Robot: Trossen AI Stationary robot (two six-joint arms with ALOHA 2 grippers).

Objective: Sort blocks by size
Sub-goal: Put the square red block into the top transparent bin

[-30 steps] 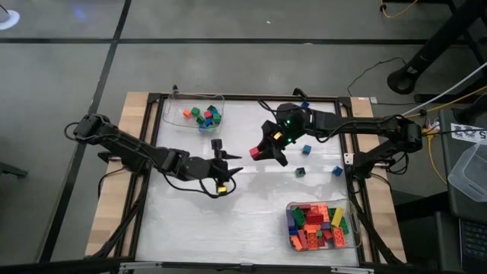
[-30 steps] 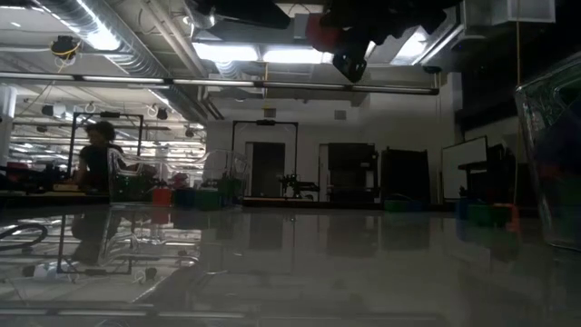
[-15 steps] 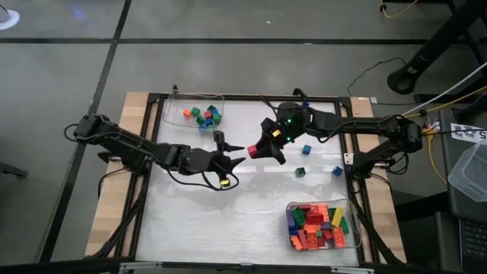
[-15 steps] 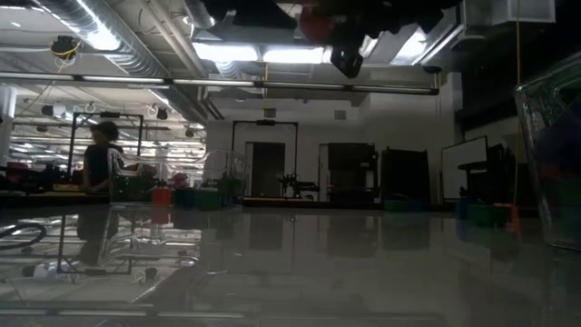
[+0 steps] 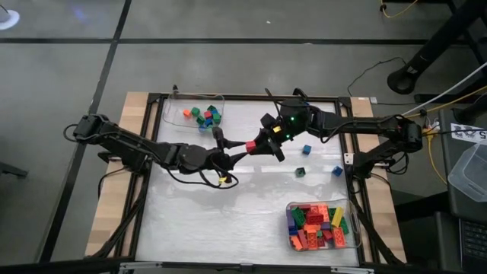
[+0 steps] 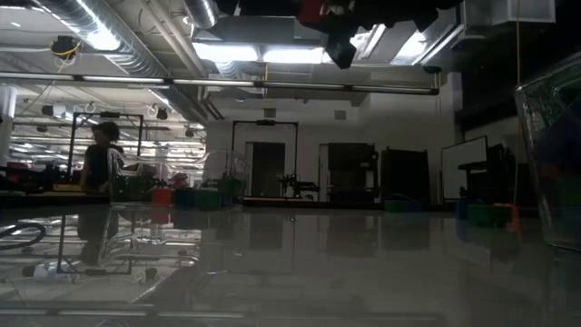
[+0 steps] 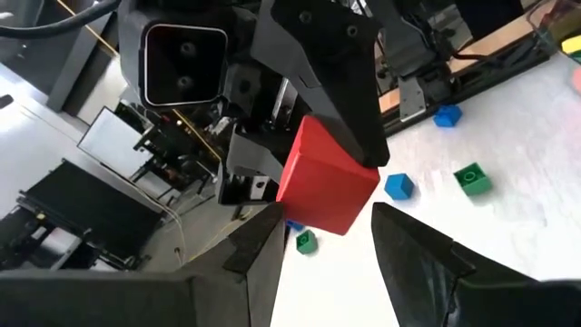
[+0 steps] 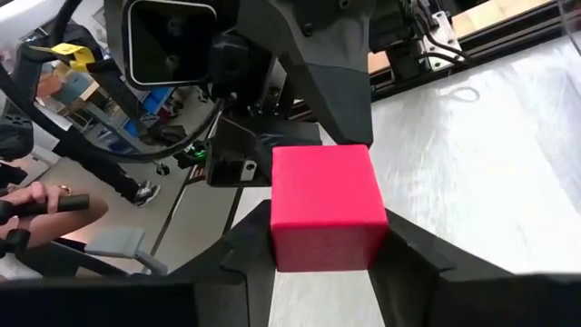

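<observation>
Your right hand (image 5: 255, 144) pinches the red cube (image 5: 249, 145) in mid-air above the worktop (image 5: 228, 213) — offered to your spread left hand (image 5: 228, 156), likely a handover.

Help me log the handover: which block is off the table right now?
The red block, held by the right gripper in mid-air, with the left gripper open beside it. The other loose blocks lie on the table or in trays.

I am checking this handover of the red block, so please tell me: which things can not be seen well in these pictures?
- Low view: both pincers are cut off by the top edge; only a bit of the small red plastic cube shows.
- High view: the left pincer and right pincer meet, too small to judge contact.
- Left wrist view: the left pincer's dark fingers flank the cube; contact unclear.
</observation>
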